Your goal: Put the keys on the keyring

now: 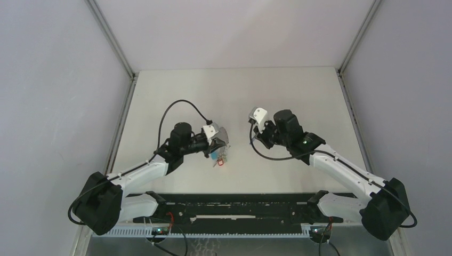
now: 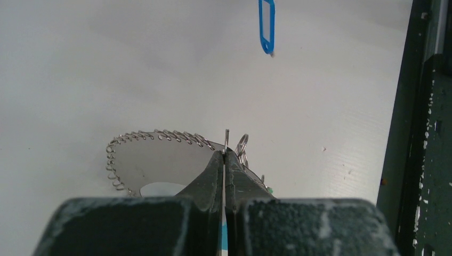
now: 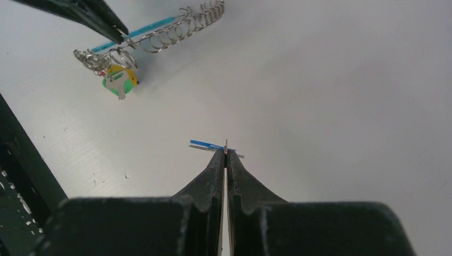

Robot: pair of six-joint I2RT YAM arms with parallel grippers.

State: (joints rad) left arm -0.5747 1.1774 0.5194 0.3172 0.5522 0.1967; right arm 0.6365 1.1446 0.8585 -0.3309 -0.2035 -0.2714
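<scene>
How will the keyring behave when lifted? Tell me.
The keyring probably sags and swings: its thin wire is one long springy coil. It seems light: the shut left gripper holds it by one fingertip pinch. The green piece clipped on may sway or snag.

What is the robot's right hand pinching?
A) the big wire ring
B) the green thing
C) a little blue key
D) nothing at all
C: the right gripper is shut on the little blue key. The green thing sits over by the keyring, which the left gripper holds.
</scene>
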